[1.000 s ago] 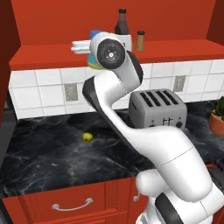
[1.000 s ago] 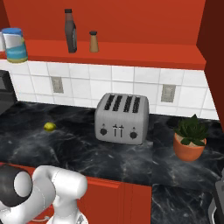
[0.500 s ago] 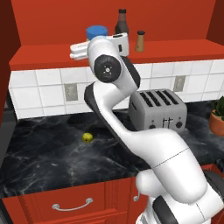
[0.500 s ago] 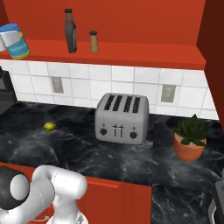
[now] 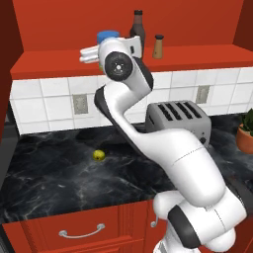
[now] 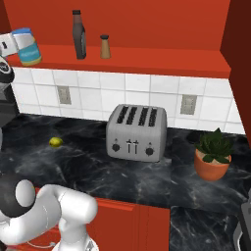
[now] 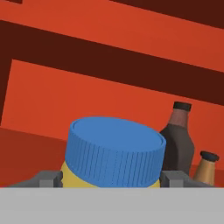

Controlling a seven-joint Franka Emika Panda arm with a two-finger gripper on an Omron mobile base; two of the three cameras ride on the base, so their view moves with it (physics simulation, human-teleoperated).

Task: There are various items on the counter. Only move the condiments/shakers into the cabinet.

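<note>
Two condiments (bottle (image 7: 178,139), shaker (image 7: 204,168)) stand beside jar (image 7: 114,154).

jar (image 7: 114,153) base cut off, arm hides counter (image 5: 59,178)

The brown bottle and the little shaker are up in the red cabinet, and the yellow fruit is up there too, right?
Not quite. The brown bottle and the little shaker do stand in the red cabinet, but the yellow fruit lies down on the black counter, left of the toaster. The right base view shows it.
</note>
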